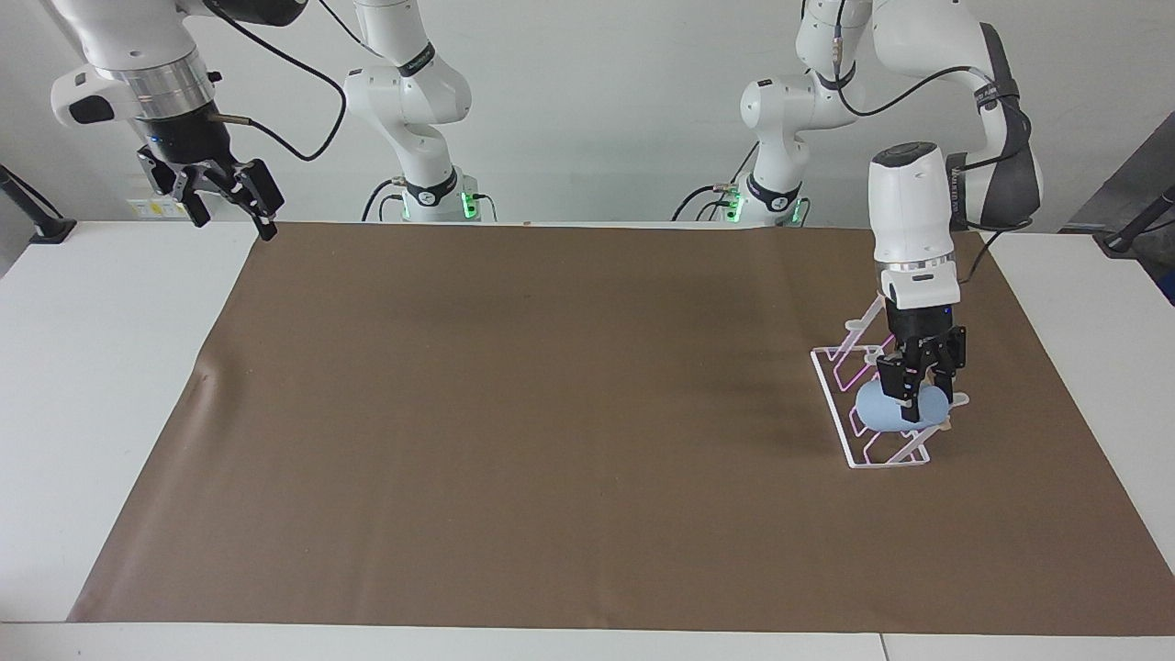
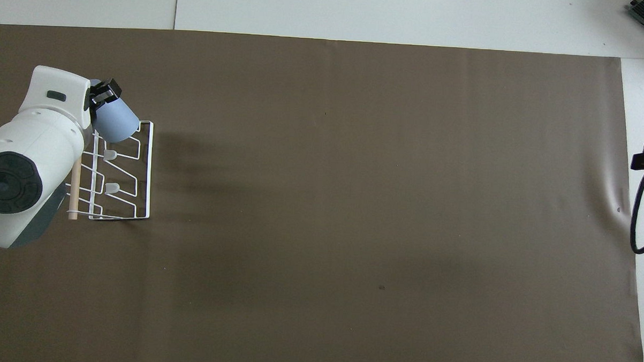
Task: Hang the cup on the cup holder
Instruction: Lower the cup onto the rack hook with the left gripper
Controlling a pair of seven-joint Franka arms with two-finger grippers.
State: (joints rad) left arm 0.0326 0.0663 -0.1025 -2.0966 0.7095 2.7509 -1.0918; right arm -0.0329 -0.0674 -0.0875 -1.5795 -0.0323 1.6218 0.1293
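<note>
Gripping the cup [image 1: 889,410] by its base end, the left claw [image 1: 918,390] hangs over the cup holder [image 1: 867,404], its fingers clenched on the light-blue tumbler. The cup lies tilted on its side just below the claw, its wider rim pointing toward the right arm's end of the counter [image 1: 110,386]. It sits low against the cup holder's slanted wires at the end farthest from the robots; it seems to be touching a peg there, though the contact itself is hard to make out.

From overhead, the left arm's white wrist hides most of the wooden dowel [image 2: 74,196] and the pegs on that side of the cup holder [image 2: 140,169], and the cup [image 2: 116,121] covers one corner of the frame.

The right claw [image 1: 229,207] waits with its fingers spread, well apart from the cup holder, over the edge of the brown mat [image 1: 551,413].
</note>
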